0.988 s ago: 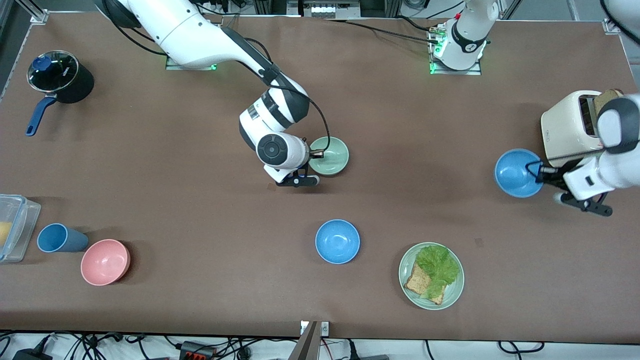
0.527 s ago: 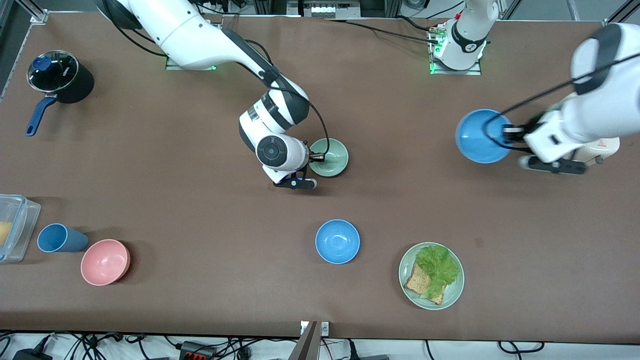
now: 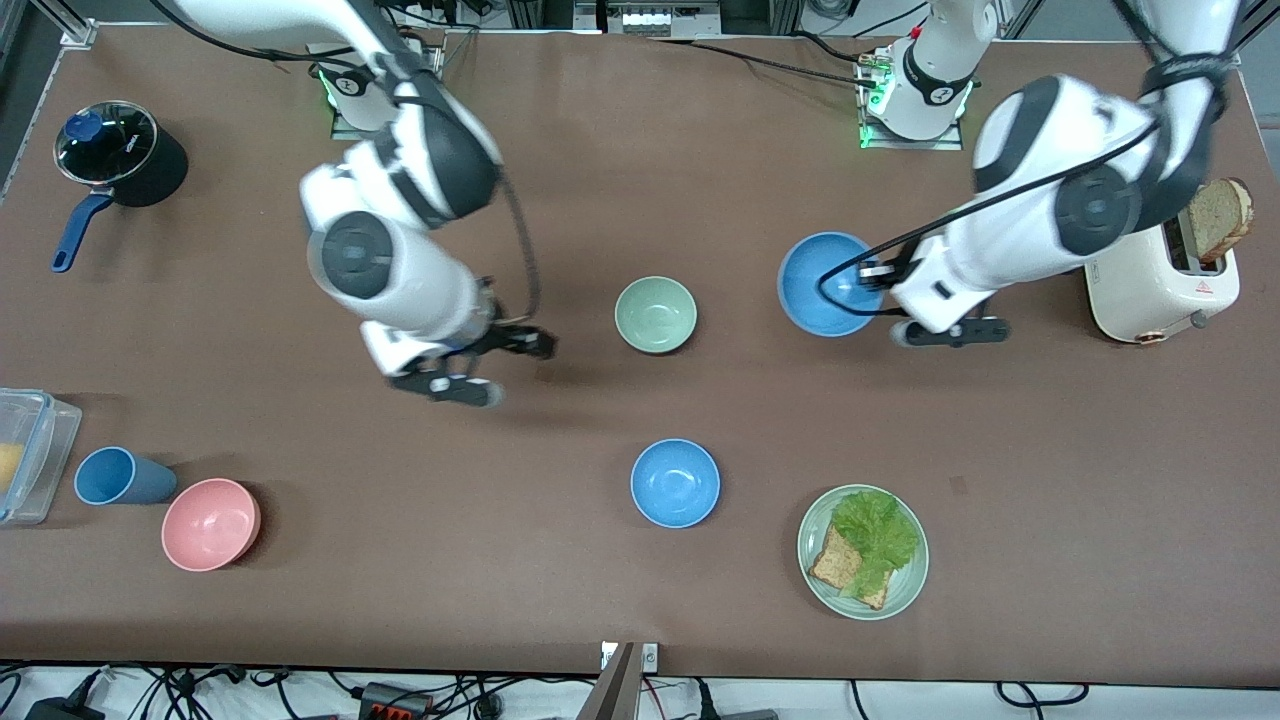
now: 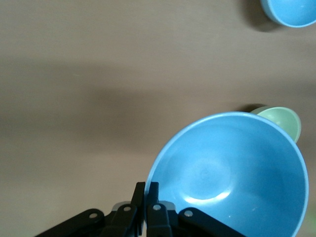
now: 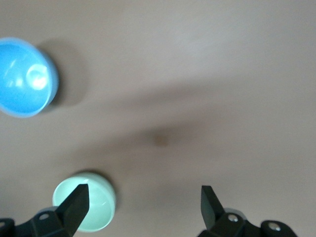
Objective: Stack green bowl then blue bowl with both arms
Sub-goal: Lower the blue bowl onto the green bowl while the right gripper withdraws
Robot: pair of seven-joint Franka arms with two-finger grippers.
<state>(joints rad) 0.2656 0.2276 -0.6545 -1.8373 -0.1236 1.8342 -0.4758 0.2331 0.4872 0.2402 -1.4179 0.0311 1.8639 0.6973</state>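
The green bowl [image 3: 656, 314] stands upright and alone near the table's middle. My left gripper [image 3: 885, 293] is shut on the rim of a blue bowl [image 3: 826, 284] and holds it in the air over the table, beside the green bowl toward the left arm's end. In the left wrist view the gripper [image 4: 146, 195] pinches that bowl [image 4: 232, 173], and the green bowl [image 4: 284, 118] peeks out past its rim. My right gripper [image 3: 505, 368] is open and empty, apart from the green bowl toward the right arm's end. In the right wrist view the gripper [image 5: 143, 205] is wide open, with the green bowl [image 5: 94, 210] by one finger.
A second blue bowl [image 3: 675, 483] sits nearer the front camera than the green bowl. A plate with lettuce and bread [image 3: 905, 590] lies beside it. A toaster [image 3: 1150, 285] stands at the left arm's end. A pink bowl [image 3: 210, 524], blue cup [image 3: 115, 476], plastic container [image 3: 30, 455] and pot [image 3: 125, 155] are at the right arm's end.
My right gripper let go of the green bowl, opened and drew back toward the right arm's end. My left arm carried the blue bowl from beside the toaster toward the green bowl.
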